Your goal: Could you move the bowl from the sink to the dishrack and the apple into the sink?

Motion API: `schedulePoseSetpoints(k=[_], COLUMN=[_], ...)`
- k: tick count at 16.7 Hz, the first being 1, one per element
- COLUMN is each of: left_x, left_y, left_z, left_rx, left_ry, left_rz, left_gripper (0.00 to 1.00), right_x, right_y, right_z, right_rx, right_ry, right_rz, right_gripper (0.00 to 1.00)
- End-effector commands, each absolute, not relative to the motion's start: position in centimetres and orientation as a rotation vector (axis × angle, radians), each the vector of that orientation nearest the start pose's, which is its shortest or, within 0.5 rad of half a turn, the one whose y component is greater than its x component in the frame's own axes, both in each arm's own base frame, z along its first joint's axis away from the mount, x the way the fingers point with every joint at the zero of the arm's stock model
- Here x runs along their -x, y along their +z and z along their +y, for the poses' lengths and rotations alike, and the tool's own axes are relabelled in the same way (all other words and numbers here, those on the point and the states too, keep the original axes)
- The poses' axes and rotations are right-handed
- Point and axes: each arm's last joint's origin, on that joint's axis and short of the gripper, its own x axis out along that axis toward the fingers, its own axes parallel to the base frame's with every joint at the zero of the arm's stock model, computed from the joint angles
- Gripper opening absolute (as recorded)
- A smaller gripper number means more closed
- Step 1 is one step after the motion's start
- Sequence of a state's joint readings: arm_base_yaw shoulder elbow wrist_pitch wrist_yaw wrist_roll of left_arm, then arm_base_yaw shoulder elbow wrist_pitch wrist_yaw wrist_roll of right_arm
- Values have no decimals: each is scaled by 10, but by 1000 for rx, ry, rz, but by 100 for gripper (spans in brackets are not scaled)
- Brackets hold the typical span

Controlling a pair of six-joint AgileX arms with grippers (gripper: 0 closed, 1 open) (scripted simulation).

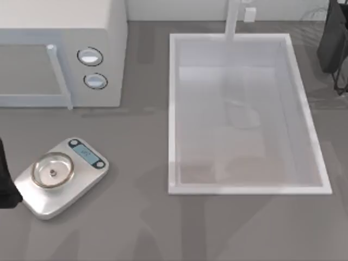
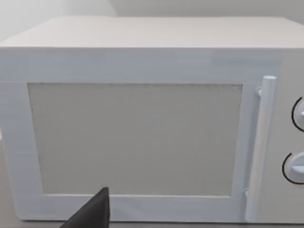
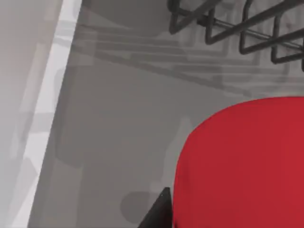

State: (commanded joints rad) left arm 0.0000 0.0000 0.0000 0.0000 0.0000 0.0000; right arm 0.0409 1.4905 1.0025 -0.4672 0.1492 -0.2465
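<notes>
Right claw (image 3: pixel 164 209) sits close over the apple (image 3: pixel 242 166), a smooth, bright red rounded fruit that bulks large in the right wrist view; one dark wedge-shaped fingertip (image 3: pixel 159 213) shows just beside the fruit's edge, and whether that claw is spread or pinching the apple I cannot tell. Under the apple lies the matte grey table (image 3: pixel 118 118), with the sink's raised white rim (image 3: pixel 47 95) running as a straight band to one side. Beyond the apple stands the dishrack (image 3: pixel 237 23), thin dark grey wires bent into loops.

Left claw (image 2: pixel 92 213) shows as one dark pointed fingertip in the left wrist view, low in front of the microwave (image 2: pixel 142 123); its state I cannot tell. That microwave is a boxy white body with a flat pale door panel, a round white bar handle and two round dials.

From the top view, near the table's front-left corner, a brushed silver scale (image 1: pixel 61 176) with rounded corners carries a shiny round metal pan (image 1: pixel 52 169) and a small blue display. Dark arm housing pokes in at the left edge beside it. The sink (image 1: pixel 174 109) is a large rectangular white basin with smooth walls right of centre, its white faucet (image 1: pixel 232 19) at the back edge. The dishrack's black upright part (image 1: pixel 333 38) is at the back-right corner
</notes>
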Motion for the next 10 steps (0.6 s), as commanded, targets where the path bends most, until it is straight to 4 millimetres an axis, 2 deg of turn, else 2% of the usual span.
schedulePoseSetpoints(k=[3,5,10], left_x=[-106,-106,-106], left_y=[160,160,160], left_z=[-1,-1,-1], left_rx=[0,0,0], left_ry=[0,0,0], left_rz=[0,0,0], left_gripper=[100,100,100], right_x=[-326,-331,-314], right_y=[227,226,210], right_z=[57,85,147], right_rx=[310,277,195], right_ry=[21,22,32], right_rz=[653,504,263], right_gripper=[0,0,0])
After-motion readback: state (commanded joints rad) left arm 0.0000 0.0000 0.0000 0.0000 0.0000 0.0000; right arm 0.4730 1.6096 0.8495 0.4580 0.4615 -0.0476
